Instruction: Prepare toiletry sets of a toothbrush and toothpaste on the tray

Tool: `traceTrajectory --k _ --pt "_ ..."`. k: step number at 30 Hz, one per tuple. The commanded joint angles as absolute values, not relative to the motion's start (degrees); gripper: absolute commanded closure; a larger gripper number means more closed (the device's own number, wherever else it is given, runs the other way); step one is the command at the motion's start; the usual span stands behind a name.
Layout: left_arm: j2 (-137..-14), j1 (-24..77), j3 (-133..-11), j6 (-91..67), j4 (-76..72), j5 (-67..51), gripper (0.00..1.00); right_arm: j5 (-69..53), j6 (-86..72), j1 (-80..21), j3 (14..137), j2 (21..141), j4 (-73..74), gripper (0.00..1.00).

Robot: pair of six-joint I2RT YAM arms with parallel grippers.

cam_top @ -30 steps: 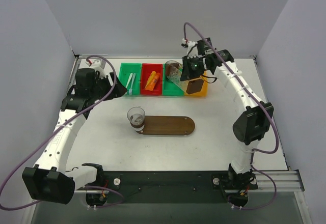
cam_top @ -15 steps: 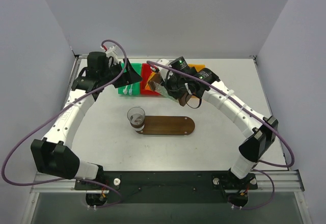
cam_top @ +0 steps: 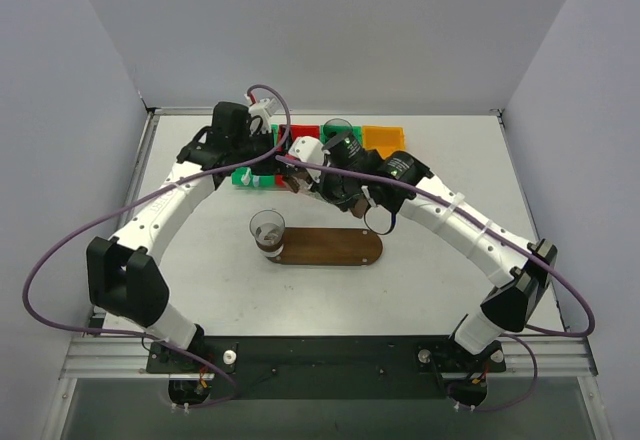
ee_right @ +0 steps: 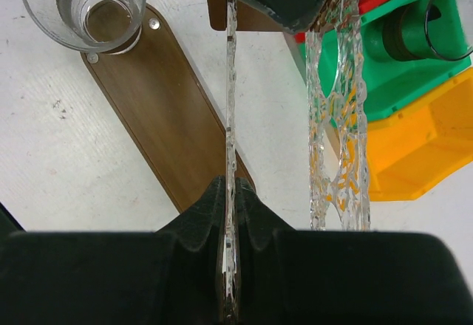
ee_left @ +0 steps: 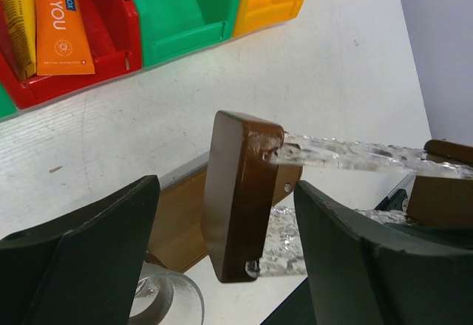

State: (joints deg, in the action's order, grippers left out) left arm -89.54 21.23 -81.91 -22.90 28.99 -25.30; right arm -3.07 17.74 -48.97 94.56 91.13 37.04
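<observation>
My right gripper [ee_right: 229, 192] is shut on a thin bar of a clear rack with brown ends and holds it tilted above the table, behind the tray [cam_top: 335, 248]. One dark-brown end of the rack sits between the fingers of my left gripper [ee_left: 225, 218], which is open around it, not touching. The two grippers meet in front of the bins in the top view, left [cam_top: 283, 160] and right [cam_top: 318, 182]. The orange toothpaste [ee_left: 63, 22] and the yellow toothpaste [ee_left: 16, 22] lie in the red bin [ee_left: 111, 40]. The toothbrushes are partly hidden under my left arm.
A glass [cam_top: 267, 230] stands on the tray's left end. A second glass [ee_right: 436, 22] lies in the green bin [cam_top: 340, 130]. An orange bin [cam_top: 381, 138] stands at the right of the row, and another green bin [cam_top: 243, 175] at its left.
My right arm has carried the clear rack left from the orange bin to in front of the red bin. My left gripper has swung right from the left green bin to the rack's brown end.
</observation>
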Motion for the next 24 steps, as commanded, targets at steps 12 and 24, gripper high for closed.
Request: traceTrajectory --k 12,24 --pt "-95.27 21.80 -89.74 -14.77 34.89 -28.74 0.72 2.11 20.04 -50.54 97.73 91.58 34.02 1.00" --pt "-93.25 23.03 -89.04 -19.76 25.94 -13.55 1.00 3.96 9.07 -47.73 93.00 88.08 31.39 0.72"
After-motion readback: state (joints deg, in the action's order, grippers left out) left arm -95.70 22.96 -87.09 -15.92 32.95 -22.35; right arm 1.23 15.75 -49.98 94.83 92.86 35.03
